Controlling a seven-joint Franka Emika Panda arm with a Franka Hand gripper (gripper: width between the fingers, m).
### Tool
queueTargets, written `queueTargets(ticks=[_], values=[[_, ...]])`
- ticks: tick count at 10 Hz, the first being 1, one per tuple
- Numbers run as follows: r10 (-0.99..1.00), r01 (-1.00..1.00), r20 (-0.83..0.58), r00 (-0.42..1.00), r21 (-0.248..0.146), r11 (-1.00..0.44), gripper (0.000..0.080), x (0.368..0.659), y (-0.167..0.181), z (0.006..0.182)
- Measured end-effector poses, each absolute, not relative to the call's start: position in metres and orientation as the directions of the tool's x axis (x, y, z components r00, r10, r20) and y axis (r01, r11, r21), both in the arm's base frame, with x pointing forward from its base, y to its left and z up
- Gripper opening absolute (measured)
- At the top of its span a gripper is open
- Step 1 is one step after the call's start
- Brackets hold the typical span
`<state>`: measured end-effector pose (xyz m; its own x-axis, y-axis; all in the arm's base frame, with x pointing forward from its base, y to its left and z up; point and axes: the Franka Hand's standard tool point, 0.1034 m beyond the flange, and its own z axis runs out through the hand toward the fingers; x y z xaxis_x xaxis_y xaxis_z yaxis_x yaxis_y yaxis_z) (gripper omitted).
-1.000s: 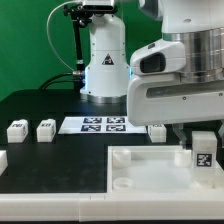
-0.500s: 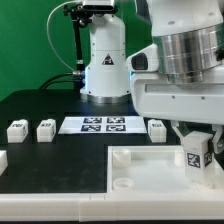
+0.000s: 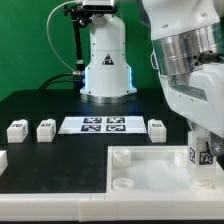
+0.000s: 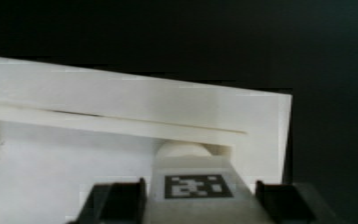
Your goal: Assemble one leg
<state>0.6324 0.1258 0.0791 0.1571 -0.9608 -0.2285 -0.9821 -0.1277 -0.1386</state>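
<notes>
My gripper (image 3: 203, 158) is shut on a leg (image 3: 201, 153), a white block with a square tag, and holds it upright over the right side of the large white tray-like piece (image 3: 150, 170). In the wrist view the leg (image 4: 197, 180) sits between my dark fingers (image 4: 112, 203), above a round corner socket (image 4: 194, 150) of the tray-like piece (image 4: 87, 100). Three more legs lie on the black table: two at the exterior view's left (image 3: 17, 128) (image 3: 45, 128) and one at the right (image 3: 157, 128).
The marker board (image 3: 104, 124) lies behind the tray-like piece. The robot base (image 3: 105, 60) stands at the back. A small white piece (image 3: 3, 159) lies at the exterior view's left edge. A white ledge (image 3: 50, 206) runs along the front.
The arm has tilted and swung toward the exterior view's right. The held leg has shifted slightly right and stayed low over the tray-like piece.
</notes>
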Motion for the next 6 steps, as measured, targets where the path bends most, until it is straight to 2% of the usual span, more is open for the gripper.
queueTargets(ticks=[1,3,4,6], values=[[-0.948,-0.967,-0.217,0.235,-0.155,-0.204,0.0367,0.6319,0.1257,0.0784],[-0.856,-0.876,-0.196,0.478,-0.171,-0.451,0.0618,0.6271,0.1240,0.0755],[-0.709,-0.726,-0.158,0.688,-0.170,-0.666,0.0643,0.6273,0.1235,0.0770],[-0.530,-0.540,-0.102,0.842,-0.202,-0.817,0.0643,0.6305,0.1224,0.0767]])
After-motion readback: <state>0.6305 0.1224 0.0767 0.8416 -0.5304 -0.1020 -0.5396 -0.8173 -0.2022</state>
